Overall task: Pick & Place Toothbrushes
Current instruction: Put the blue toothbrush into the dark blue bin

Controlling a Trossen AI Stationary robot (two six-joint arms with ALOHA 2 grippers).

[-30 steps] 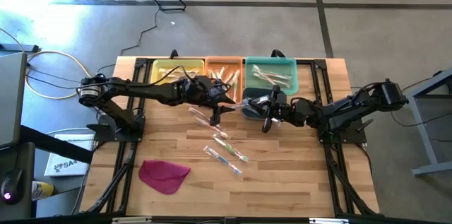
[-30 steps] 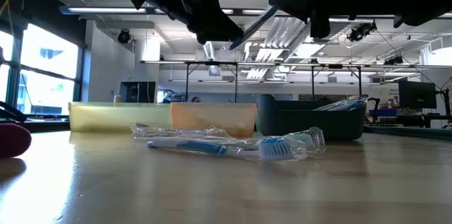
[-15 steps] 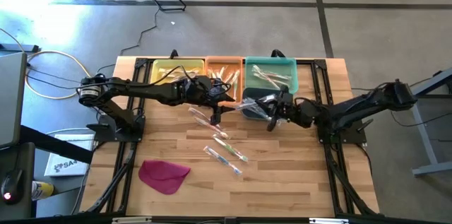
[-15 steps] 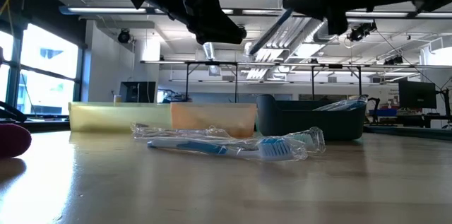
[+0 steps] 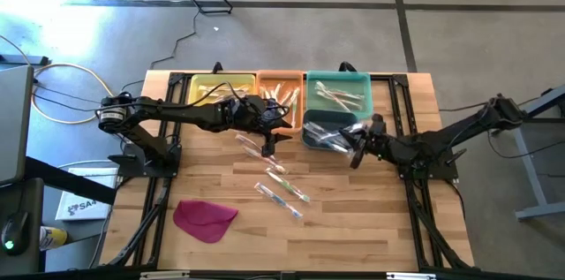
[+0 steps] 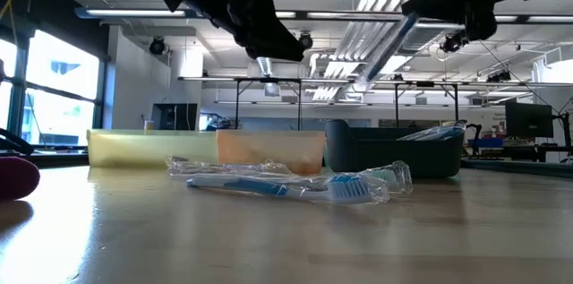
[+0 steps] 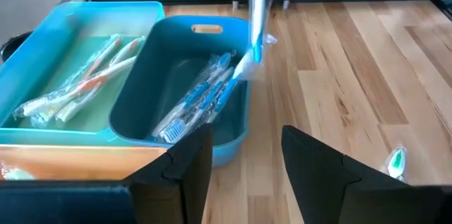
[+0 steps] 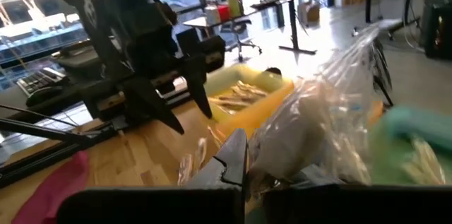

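My right gripper (image 5: 357, 149) is shut on a blue toothbrush in a clear wrapper (image 6: 390, 47), raised above the near right part of the dark teal bin (image 5: 320, 135). That bin holds several wrapped blue brushes (image 7: 199, 100). My left gripper (image 7: 244, 171) hovers open over the table just left of that bin, touching nothing. Four wrapped toothbrushes lie flat on the wood: two (image 5: 250, 146) below the left gripper, two more (image 5: 276, 174) (image 5: 284, 197) nearer the near edge. The yellow (image 5: 210, 91), orange (image 5: 279, 91) and light teal (image 5: 341, 92) bins also hold brushes. My right gripper pinches the wrapped blue toothbrush at its upper end (image 6: 414, 21), between the two fingers; the crinkled wrapper (image 8: 311, 136) bunches up just ahead of the fingers (image 8: 232, 155). The brush is lifted clear and hangs slanting down toward the table's left, over the dark teal bin.
A magenta cloth (image 5: 205, 218) lies near the table's near left corner. The bins stand in a row along the far edge, with the dark teal one just in front. Black frame rails run along both table sides. Bare wood stretches across the near right part (image 5: 371, 218).
My right gripper has moved toward the table's right edge, carrying the blue toothbrush with it from beside the left gripper to over the dark teal bin. The brush has stayed slanted and hanging in the hold. The left gripper has kept still.
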